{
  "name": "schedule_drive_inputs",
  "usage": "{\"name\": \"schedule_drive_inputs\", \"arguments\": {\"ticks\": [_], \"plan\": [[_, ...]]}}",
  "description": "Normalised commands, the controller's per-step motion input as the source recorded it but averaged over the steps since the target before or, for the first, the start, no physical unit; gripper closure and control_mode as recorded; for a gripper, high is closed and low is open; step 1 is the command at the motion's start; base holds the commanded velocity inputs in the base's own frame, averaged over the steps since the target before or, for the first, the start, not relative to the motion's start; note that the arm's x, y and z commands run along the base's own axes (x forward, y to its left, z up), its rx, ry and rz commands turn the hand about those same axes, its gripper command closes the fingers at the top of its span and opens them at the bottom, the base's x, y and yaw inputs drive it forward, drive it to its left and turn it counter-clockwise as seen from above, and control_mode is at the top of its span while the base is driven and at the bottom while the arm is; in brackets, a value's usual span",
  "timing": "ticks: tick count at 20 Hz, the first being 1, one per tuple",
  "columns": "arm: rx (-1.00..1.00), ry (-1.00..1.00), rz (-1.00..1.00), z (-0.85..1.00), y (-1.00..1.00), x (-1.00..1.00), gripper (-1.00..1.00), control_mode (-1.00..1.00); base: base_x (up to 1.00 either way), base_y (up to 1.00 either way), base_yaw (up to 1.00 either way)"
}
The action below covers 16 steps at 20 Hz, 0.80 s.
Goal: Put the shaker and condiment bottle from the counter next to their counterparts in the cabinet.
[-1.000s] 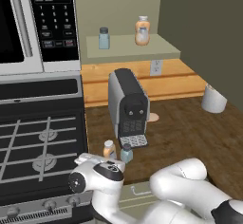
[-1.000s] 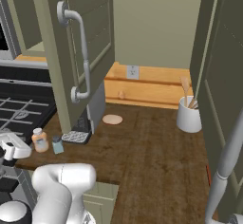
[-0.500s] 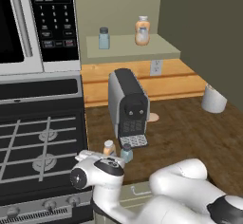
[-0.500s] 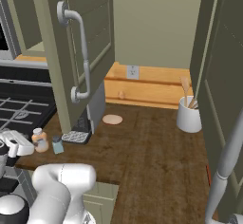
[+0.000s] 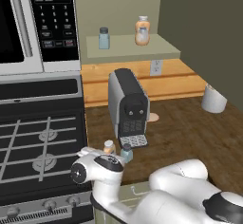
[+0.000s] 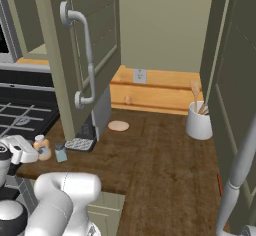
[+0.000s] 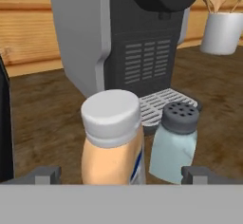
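Observation:
The condiment bottle (image 7: 113, 137), orange-tan with a white cap, stands on the dark wood counter (image 5: 190, 133) in front of the coffee machine. The pale-blue shaker (image 7: 176, 142) with its dark grey cap stands just to the bottle's right. My gripper (image 7: 122, 174) is open and level with them, and the bottle is centred between the two fingertips (image 7: 45, 174), with nothing held. From the base views the hand (image 6: 22, 151) sits just left of the bottle (image 6: 41, 147) and shaker (image 6: 61, 151). The counterparts, a shaker (image 5: 104, 38) and a bottle (image 5: 142, 30), stand on the cabinet shelf (image 5: 128, 48).
The grey coffee machine (image 5: 128, 107) stands close behind the pair. A stove (image 5: 38, 142) lies to the left, with the microwave (image 5: 33, 23) above it. An open cabinet door (image 6: 85, 45) hangs over the counter. A white utensil holder (image 6: 199, 122) and a round coaster (image 6: 118, 125) sit farther back.
The hand has crept a little closer to the condiment bottle. The jaws stay open, and the bottle and shaker have not moved.

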Motion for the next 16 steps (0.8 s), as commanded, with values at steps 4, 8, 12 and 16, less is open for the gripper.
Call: {"name": "schedule_drive_inputs", "arguments": {"ticks": [4,8,12,16], "plan": [[0.02,0.01,-0.08,-0.13,-0.03,0.08,1.00,-1.00,0.00,0.00,0.00],[0.00,0.07,-0.01,-0.10,0.00,0.07,1.00,-1.00,0.00,0.00,0.00],[0.00,-0.01,0.00,0.04,-0.03,0.23,1.00,-1.00,0.00,0.00,0.00],[-0.05,-0.13,0.02,0.49,-0.04,0.02,1.00,-1.00,0.00,0.00,0.00]]}}
